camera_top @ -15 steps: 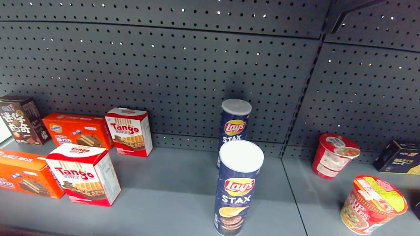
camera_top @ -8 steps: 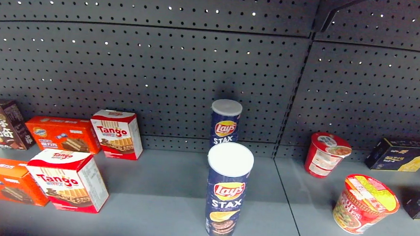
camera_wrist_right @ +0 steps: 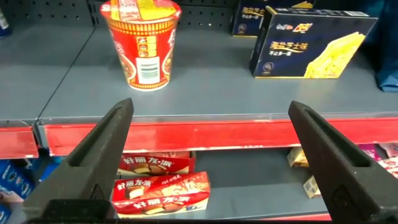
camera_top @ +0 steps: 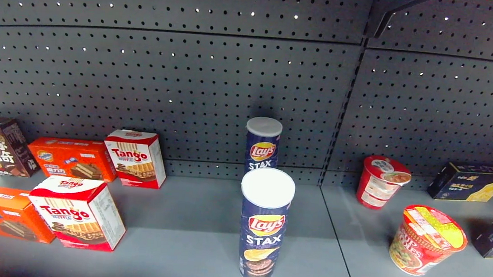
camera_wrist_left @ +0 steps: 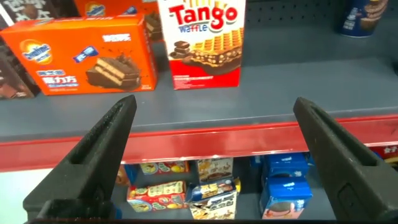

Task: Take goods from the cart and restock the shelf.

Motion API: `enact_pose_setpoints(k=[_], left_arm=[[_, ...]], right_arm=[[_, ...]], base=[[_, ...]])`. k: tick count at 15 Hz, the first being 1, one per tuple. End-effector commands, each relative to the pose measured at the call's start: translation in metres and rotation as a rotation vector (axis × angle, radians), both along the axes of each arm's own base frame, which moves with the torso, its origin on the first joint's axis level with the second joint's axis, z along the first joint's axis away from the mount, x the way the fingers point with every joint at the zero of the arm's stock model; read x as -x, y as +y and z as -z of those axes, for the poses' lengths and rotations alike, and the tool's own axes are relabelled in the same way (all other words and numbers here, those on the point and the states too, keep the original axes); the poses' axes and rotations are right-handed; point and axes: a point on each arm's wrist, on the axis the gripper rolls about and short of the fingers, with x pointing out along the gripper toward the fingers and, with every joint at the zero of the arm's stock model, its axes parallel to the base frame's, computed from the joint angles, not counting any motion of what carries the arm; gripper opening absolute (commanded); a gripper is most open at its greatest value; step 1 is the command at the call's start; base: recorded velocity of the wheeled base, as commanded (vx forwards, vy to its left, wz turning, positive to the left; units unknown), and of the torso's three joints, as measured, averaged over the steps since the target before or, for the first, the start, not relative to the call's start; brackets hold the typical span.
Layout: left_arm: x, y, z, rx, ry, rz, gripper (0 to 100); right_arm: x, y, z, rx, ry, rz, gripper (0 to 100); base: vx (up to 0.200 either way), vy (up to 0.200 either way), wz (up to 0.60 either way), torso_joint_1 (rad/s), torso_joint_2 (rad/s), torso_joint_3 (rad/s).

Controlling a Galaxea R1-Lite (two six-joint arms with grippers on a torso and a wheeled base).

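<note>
**View shifts, stock stays put**

The whole head view has slid a little, so the camera has moved, not the goods. The chip cans (camera_top: 264,228) stand on the shelf (camera_top: 186,235) one behind the other, between wafer boxes (camera_top: 78,213) and noodle cups (camera_top: 427,241). The left gripper (camera_wrist_left: 214,106) and right gripper (camera_wrist_right: 211,107) hang before the shelf edge, jaws wide and empty. Fetching more stock looks next.

Looking down from the head at the shelf (camera_top: 186,230); peering in low and close from both wrists, apparently sharing the front wafer box (camera_top: 78,213) and noodle cup (camera_top: 427,241).
</note>
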Motion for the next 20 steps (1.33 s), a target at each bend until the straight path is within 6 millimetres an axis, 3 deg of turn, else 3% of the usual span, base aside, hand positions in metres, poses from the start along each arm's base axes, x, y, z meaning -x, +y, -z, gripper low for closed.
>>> enact_pose_setpoints(k=[1,6,8,20], left_arm=[[0.0,0.0,0.0,0.003,-0.001,0.001,100],[0.0,0.0,0.0,0.003,-0.001,0.001,100],[0.0,0.0,0.0,0.003,-0.001,0.001,100],[0.0,-0.0001,0.0,-0.003,-0.001,0.006,100]], right_arm=[[-0.0001,0.0,-0.0001,0.0,0.001,-0.001,100],[-0.0001,0.0002,-0.0001,0.017,0.003,-0.011,100],[-0.0001,0.0003,-0.0001,0.023,0.003,-0.016,100],[-0.0002,0.0004,-0.0001,0.026,0.003,-0.017,100]], base=[[0.0,0.0,0.0,0.0,0.0,0.0],[0.0,0.0,0.0,0.0,0.0,0.0],[0.0,0.0,0.6,0.002,0.0,0.0],[0.0,0.0,0.0,0.0,0.0,0.0]])
